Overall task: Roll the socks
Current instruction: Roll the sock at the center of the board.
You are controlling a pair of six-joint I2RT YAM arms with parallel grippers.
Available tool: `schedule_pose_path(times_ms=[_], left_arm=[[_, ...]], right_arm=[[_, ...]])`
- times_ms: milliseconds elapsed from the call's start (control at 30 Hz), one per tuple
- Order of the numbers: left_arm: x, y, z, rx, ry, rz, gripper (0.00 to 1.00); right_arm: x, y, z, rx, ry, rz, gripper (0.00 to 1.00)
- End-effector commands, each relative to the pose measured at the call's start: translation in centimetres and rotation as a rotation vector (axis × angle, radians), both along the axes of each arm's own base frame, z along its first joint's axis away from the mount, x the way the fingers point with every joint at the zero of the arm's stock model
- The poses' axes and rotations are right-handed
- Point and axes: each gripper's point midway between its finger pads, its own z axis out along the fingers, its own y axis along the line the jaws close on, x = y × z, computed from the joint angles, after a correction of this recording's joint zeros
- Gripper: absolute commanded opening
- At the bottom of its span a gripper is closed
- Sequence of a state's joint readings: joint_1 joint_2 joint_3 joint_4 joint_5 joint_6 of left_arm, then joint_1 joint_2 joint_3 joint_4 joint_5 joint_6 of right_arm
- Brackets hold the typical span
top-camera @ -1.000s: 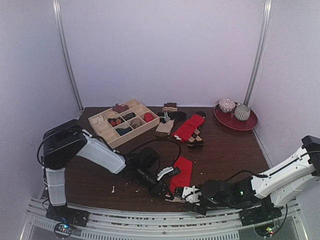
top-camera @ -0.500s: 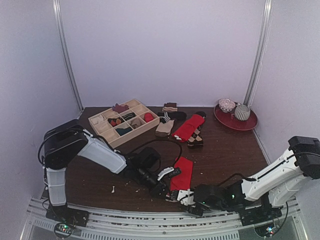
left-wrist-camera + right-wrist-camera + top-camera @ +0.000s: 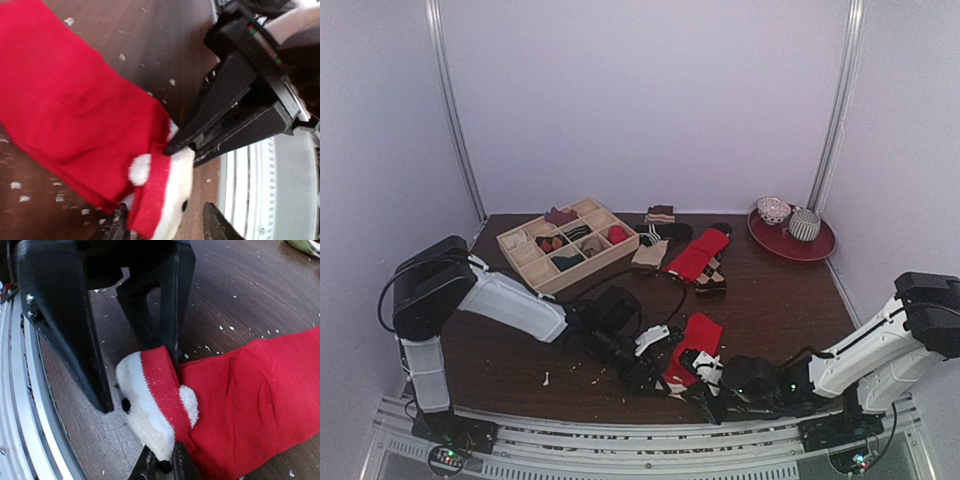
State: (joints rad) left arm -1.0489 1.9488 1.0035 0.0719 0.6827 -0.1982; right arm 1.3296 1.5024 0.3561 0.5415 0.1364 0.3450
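Starting the roll, you had the right gripper (image 3: 162, 465) pinching the red sock (image 3: 260, 405) at lower centre — left gripper (image 3: 165, 224) wide; next, curl that end over.

Matt fleecy sock (image 3: 250, 390), dark grainy wooden table (image 3: 250, 285)

The top camera sits high behind the arm bases and faces 12 o'clock, taking in the whole desk (image 3: 770, 290) from afar, with the back wall beyond. The left wrist camera hangs very close over the red sock (image 3: 75, 115), its own left claw (image 3: 165, 227) at 6 o'clock and the right claw (image 3: 182, 152) entering from 2 o'clock. The right wrist camera looks from equally near on the opposite side, the left claw reaching in from 11 o'clock. All three share the sock's white-trimmed end, at 6 o'clock in the top view.
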Motion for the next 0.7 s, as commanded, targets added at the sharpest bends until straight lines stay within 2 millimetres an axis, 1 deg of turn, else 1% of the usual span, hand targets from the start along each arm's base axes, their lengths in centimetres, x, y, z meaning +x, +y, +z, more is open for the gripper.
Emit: schedule_pose_path(times_ms=[0, 67, 100, 167, 200, 267, 367, 433, 567, 667], left_arm=[[3.4, 0.0, 3.7, -0.079, -0.293, 0.049, 0.58], [3.0, -0.1, 5.9, -0.18, -0.353, 0.018, 0.6], [2.5, -0.1, 6.8, -0.236, -0.374, -0.011, 0.6], [1.0, 0.1, 7.8, -0.344, -0.395, -0.078, 0.59], [0.1, 0.2, 8.0, -0.389, -0.398, -0.126, 0.59], [-1.2, 0.4, 7.1, -0.407, -0.383, -0.192, 0.57], [-2.4, 0.5, 4.4, -0.34, -0.313, -0.276, 0.51], [-3.1, 0.8, 3.4, -0.31, -0.3, -0.305, 0.5], [-3.5, 0.8, 2.7, -0.309, -0.294, -0.317, 0.51], [-3.4, 0.5, 1.0, -0.266, -0.259, -0.319, 0.47]], right_arm=[[-3.0, -3.1, -4.3, -0.017, 0.284, -0.049, 0.1], [-3.6, -3.2, -4.7, 0.013, 0.346, -0.068, 0.1], [-3.8, -3.3, -4.9, 0.024, 0.373, -0.071, 0.1], [-4.1, -3.5, -5.2, 0.048, 0.422, -0.085, 0.1], [-4.1, -3.6, -5.2, 0.062, 0.444, -0.095, 0.1], [-4.2, -3.9, -5.5, 0.071, 0.484, -0.106, 0.1], [-4.2, -4.1, -5.9, 0.06, 0.522, -0.121, 0.09], [-4.1, -4.2, -6.0, 0.052, 0.537, -0.13, 0.09], [-4.1, -4.7, -6.4, 0.037, 0.573, -0.141, 0.1], [-4.3, -4.7, -6.6, 0.024, 0.589, -0.132, 0.1]])
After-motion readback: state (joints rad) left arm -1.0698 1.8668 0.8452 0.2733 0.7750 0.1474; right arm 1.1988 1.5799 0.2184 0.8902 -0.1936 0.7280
